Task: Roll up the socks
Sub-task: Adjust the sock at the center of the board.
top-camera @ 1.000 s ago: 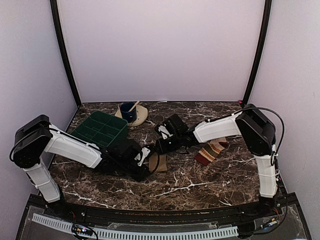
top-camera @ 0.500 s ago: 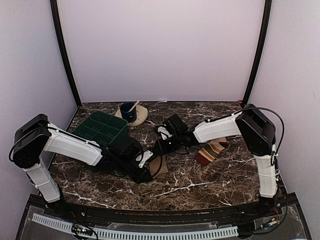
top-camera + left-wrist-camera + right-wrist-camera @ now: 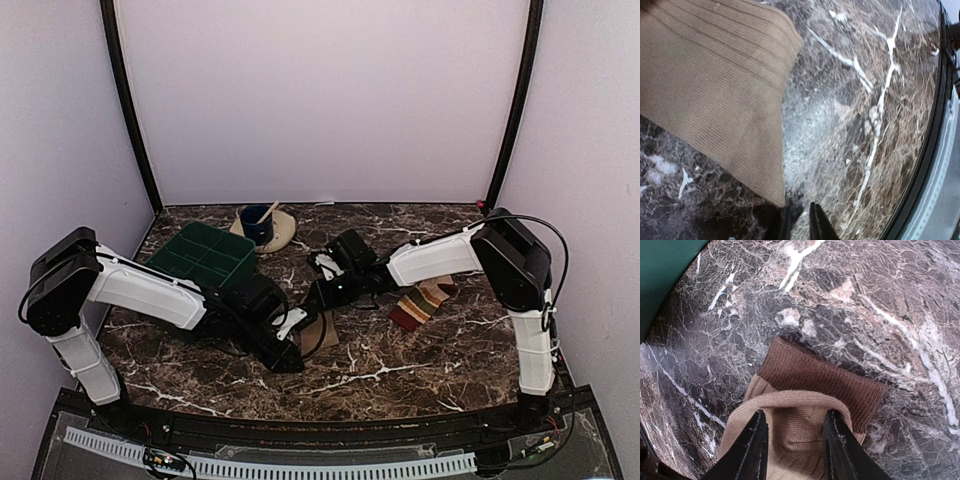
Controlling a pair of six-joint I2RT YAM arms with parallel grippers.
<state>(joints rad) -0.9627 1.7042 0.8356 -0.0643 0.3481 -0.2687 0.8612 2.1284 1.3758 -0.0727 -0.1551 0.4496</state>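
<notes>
Socks (image 3: 422, 303) on veined marble table (image 3: 400, 370), lilac walls (image 3: 320, 100)

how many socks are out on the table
2. The tan sock lies mid-table. The striped sock lies to its right, nearer the table's right side. Part of the table is covered, so another could be hidden.

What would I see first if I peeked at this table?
The left arm and right arm meet mid-table over a tan sock; the right gripper is open at its folded end. A striped sock lies just right of them, and a green tray sits back left.
</notes>
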